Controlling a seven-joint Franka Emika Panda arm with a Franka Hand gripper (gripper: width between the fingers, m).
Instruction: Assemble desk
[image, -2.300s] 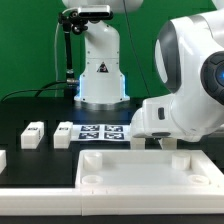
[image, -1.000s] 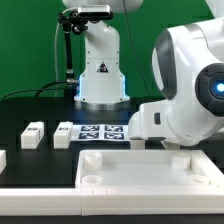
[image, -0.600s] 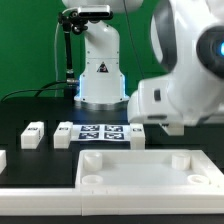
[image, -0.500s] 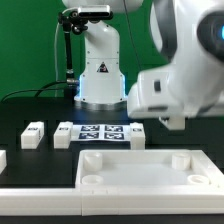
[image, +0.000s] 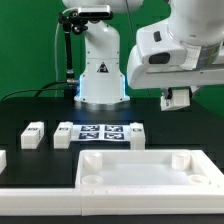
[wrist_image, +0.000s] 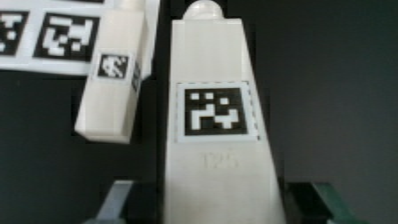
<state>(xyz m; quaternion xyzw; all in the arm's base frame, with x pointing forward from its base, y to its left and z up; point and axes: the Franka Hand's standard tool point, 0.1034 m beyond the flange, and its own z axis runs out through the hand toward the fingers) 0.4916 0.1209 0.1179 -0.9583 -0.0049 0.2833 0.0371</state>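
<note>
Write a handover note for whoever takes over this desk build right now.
End effector shut on one leg, held up in the air.
Desk top lies flat, sockets up, all empty.
Two loose legs lie on the exterior view's left of the marker board, another leg on its right.
Done: one leg grasped.
Left: fit all four legs.

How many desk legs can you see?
4. Two legs lie at the exterior view's left of the marker board, a third leg at its right, and a fourth leg is gripped by the end effector. Others may be hidden.
</note>
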